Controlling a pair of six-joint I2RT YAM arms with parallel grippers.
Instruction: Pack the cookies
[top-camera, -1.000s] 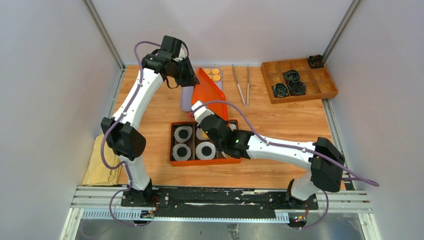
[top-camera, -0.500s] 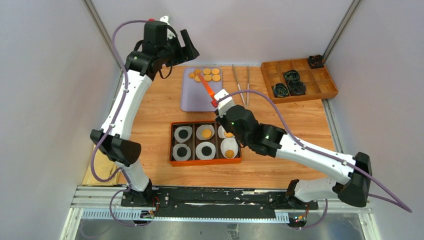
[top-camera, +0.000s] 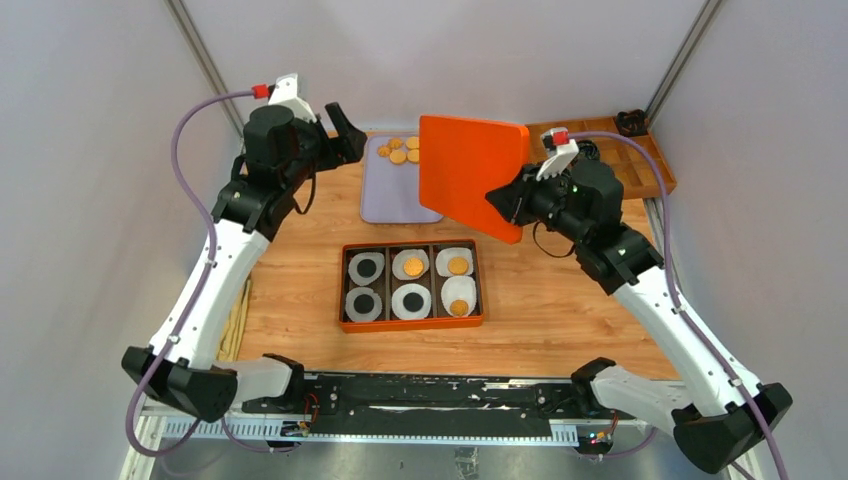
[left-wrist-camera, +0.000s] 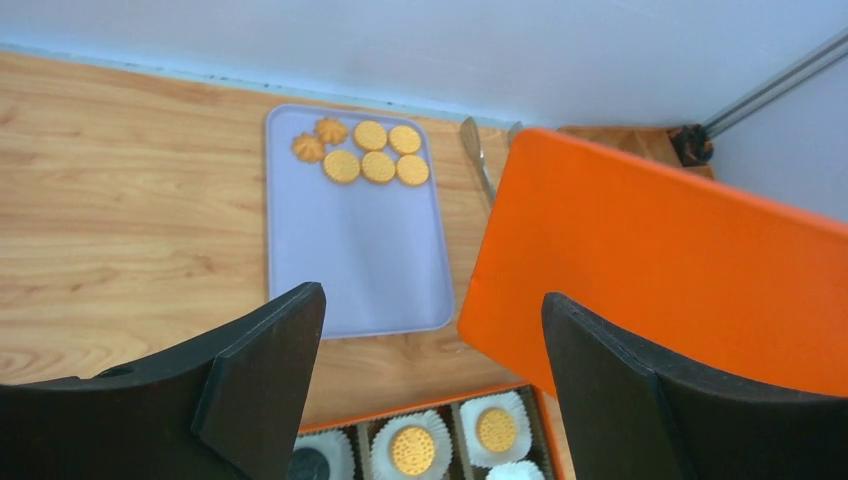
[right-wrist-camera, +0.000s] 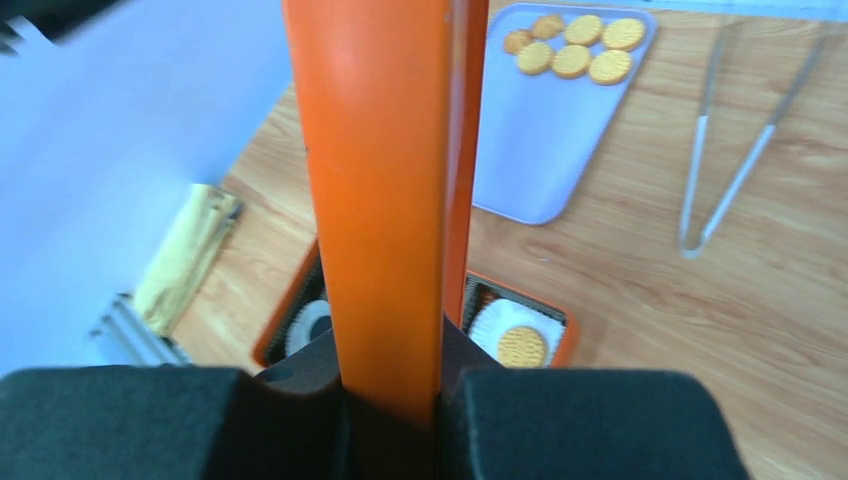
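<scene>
Several cookies (top-camera: 404, 150) lie at the far end of a lilac tray (top-camera: 395, 195); the left wrist view shows these cookies (left-wrist-camera: 370, 160) too. An orange box (top-camera: 345, 325) holds white liners, and three of them hold cookies (top-camera: 458, 264). My right gripper (top-camera: 513, 200) is shut on the edge of the flat orange lid (top-camera: 470, 170), held up in the air behind the box. In the right wrist view the lid (right-wrist-camera: 385, 180) runs edge-on between the jaws of the right gripper (right-wrist-camera: 390, 400). My left gripper (left-wrist-camera: 432, 305) hangs open and empty, high above the table's left side, left of the tray.
Metal tongs (right-wrist-camera: 720, 170) lie on the wood right of the tray. A wooden compartment tray (top-camera: 655, 170) with dark items sits at the back right. A yellowish bag (right-wrist-camera: 185, 255) lies at the table's left edge. Three liners hold dark discs (top-camera: 365, 267).
My left gripper opened, let go of the lid and drew back to the left. My right gripper carried the lid up and to the right.
</scene>
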